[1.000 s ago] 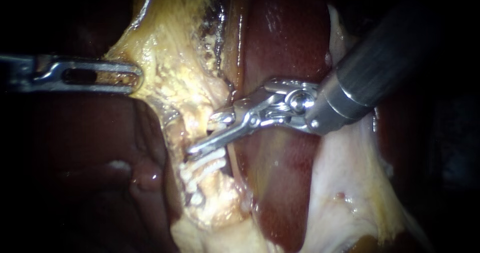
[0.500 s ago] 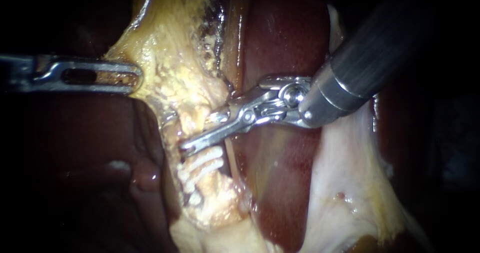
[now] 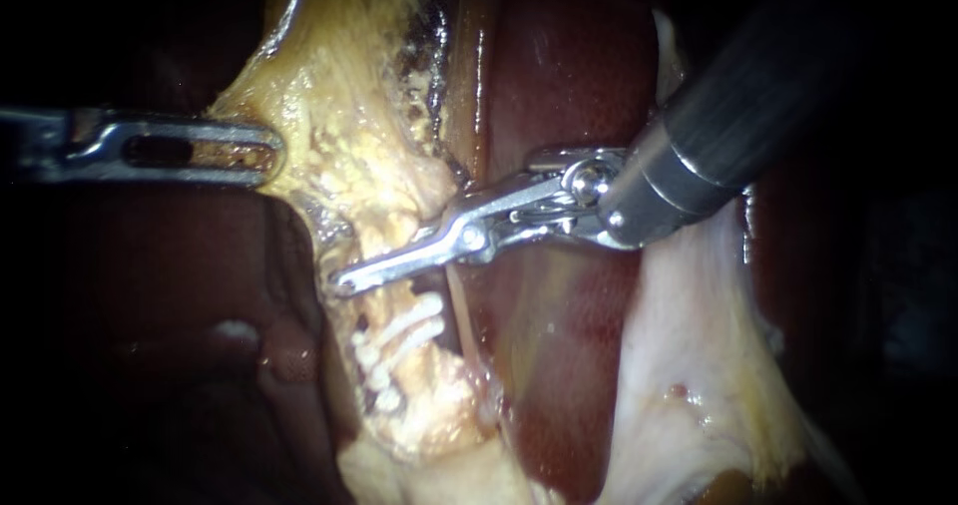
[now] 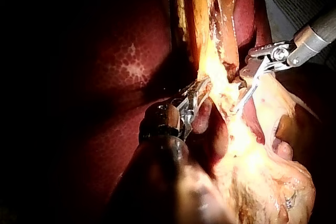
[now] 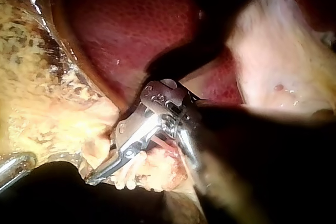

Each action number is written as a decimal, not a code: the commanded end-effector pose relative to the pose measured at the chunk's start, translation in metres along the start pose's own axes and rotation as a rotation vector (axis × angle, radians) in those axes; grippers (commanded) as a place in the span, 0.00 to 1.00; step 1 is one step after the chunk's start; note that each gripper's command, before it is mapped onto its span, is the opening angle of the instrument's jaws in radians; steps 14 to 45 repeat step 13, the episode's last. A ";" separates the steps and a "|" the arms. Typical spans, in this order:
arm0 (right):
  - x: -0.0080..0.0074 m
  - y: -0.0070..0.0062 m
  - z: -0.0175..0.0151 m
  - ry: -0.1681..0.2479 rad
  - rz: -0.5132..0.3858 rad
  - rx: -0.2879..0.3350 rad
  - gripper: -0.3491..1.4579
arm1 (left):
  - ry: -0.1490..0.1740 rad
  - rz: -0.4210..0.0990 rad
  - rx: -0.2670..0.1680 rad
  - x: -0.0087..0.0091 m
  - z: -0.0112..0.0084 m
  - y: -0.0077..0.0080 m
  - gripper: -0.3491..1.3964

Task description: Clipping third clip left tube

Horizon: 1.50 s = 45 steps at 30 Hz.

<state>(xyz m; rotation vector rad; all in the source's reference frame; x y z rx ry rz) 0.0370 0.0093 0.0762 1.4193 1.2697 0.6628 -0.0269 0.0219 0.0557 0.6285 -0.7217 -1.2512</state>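
The left tube [image 3: 371, 228] is a yellow fatty strand running down from the gallbladder tissue [image 3: 339, 96]. My right instrument [image 3: 341, 282] comes in from the upper right, and its thin jaws lie open around this tube. White clips [image 3: 404, 330] sit on the tube just below the jaws. My left instrument [image 3: 271, 156] holds the edge of the yellow tissue, jaws shut on it. The right wrist view shows my right instrument [image 5: 93, 178] crossing the strand. In the left wrist view my left instrument [image 4: 202, 85] grips the tissue, and my right instrument [image 4: 234, 109] reaches in beside it.
Dark red liver [image 3: 559, 96] lies behind the right instrument's jaws, with more liver [image 3: 160, 295] at the lower left. A thin pale strand [image 3: 461, 317] runs just right of the clipped tube. Pale membrane [image 3: 689, 365] spreads at the lower right.
My right instrument's jaws have slid further left across the tube and stayed open around it. The left instrument has stayed put.
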 end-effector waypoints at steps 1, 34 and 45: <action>-0.0001 0.0000 0.0001 -0.003 -0.002 0.002 0.00 | 0.000 0.000 0.000 0.0000 0.0001 0.0001 0.00; -0.0005 0.0000 0.0004 -0.009 0.002 0.008 0.00 | -0.002 0.000 -0.003 0.0000 0.0001 0.0002 0.00; -0.0005 0.0000 0.0004 -0.009 0.002 0.008 0.00 | -0.002 0.000 -0.003 0.0000 0.0001 0.0002 0.00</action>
